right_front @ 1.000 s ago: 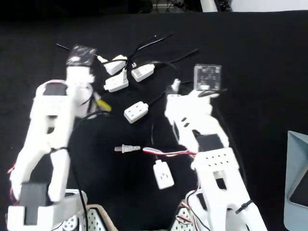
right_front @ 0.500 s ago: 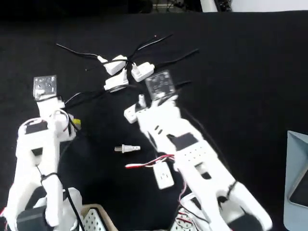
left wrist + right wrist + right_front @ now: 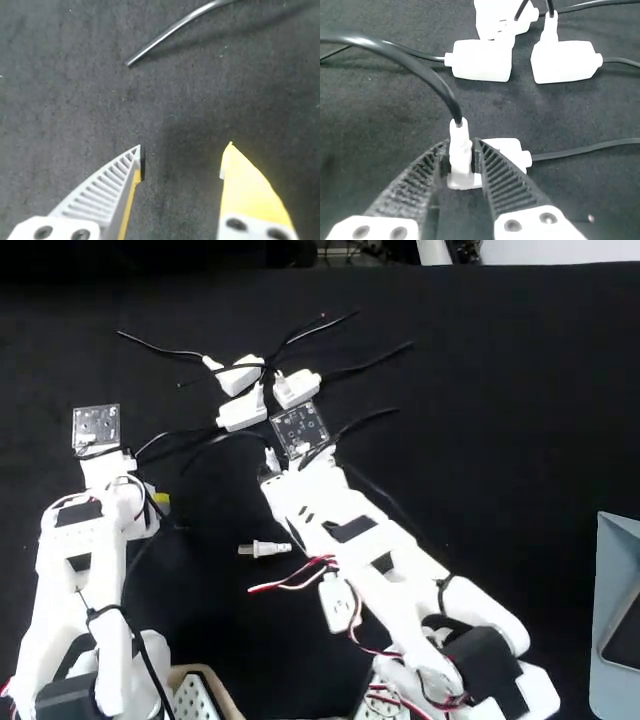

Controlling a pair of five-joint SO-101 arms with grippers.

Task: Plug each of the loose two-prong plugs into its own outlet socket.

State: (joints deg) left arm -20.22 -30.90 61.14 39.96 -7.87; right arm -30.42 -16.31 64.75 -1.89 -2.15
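the right gripper [image 3: 460,145] is closed narrowly on a small white two-prong plug with a black cord [image 3: 459,152]. its ribbed black fingers [image 3: 492,170] press the plug's two sides. the plug's lower end lies against a white rectangular outlet socket block [image 3: 507,150], whose own black cord runs off sideways. whether the prongs are in the socket cannot be told. beyond them a second white outlet socket [image 3: 479,60] and a third white outlet socket [image 3: 565,61] lie side by side but apart, each on a black cord.

in the high view the right arm [image 3: 350,530] stretches across the middle of the black cloth-covered bench [image 3: 520,390] towards the cluster of sockets. a loose white two-prong plug [image 3: 265,549] lies flat between the two arms, just beside the right arm. a lone white outlet socket [image 3: 338,602] lies close against that arm, nearer the arm bases.

the left gripper [image 3: 183,148] is spread wide, with one white ribbed finger and one yellow finger, and holds nothing. it sits over bare black cloth. the free end of a thin black cable [image 3: 175,32] lies beyond its tips, apart from them.
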